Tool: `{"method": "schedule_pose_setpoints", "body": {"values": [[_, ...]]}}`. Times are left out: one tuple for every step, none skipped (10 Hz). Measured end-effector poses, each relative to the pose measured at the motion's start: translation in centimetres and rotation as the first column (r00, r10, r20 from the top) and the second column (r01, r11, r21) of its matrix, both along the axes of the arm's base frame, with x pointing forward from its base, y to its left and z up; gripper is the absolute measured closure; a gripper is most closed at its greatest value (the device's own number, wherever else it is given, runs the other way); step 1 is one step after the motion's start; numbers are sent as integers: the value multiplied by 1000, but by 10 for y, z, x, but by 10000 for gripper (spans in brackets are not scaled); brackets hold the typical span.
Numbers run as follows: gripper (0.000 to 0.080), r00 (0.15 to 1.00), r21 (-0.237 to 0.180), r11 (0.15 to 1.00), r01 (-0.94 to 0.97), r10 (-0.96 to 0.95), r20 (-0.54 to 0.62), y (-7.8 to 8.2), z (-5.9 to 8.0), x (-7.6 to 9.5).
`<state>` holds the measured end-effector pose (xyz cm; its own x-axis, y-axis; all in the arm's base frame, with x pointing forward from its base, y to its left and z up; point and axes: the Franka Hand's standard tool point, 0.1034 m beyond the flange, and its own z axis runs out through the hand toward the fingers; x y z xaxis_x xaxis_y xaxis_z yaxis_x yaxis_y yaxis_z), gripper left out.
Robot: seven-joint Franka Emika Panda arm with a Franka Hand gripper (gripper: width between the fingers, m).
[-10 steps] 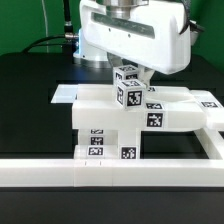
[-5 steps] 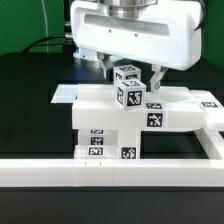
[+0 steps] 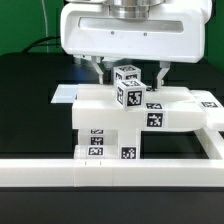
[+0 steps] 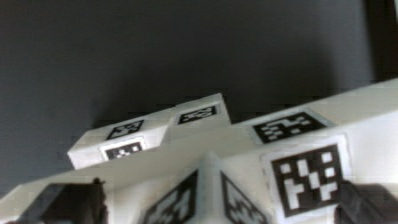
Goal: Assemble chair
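Note:
A small white tagged block stands on top of a stack of white chair parts in the middle of the exterior view. My gripper hangs just above and behind the block. It is open, with one dark finger on each side of the block and a gap on both sides. In the wrist view the block's tagged corner sits between the two dark fingertips without touching them. My gripper holds nothing.
A wide flat white part with tags lies to the exterior view's right of the stack. A long white rail runs across the front and joins a side arm at the right. The table is black.
The gripper body has grown larger in the exterior view and turned. Its fingers have spread from close by the block to well apart. The parts have not moved.

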<state>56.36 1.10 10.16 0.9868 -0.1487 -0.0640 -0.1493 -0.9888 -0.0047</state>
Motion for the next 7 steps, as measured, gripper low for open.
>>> {"method": "schedule_pose_setpoints", "body": {"values": [[151,998,1,998,-59,59,0,1,0,0],[151,994,2,994,-113,113,0,1,0,0],[151,976,2,976,-217,217,-1,-1,0,0],[151,958,4,958,-287,287,0,-3,-1,0],[151,933,4,933,-361,361,-1,-4,-1,-1],[151,921,3,921,-389,389,-3,-5,-1,-1],[252,922,3,922,-388,388,-3,-5,-1,-1]]}}
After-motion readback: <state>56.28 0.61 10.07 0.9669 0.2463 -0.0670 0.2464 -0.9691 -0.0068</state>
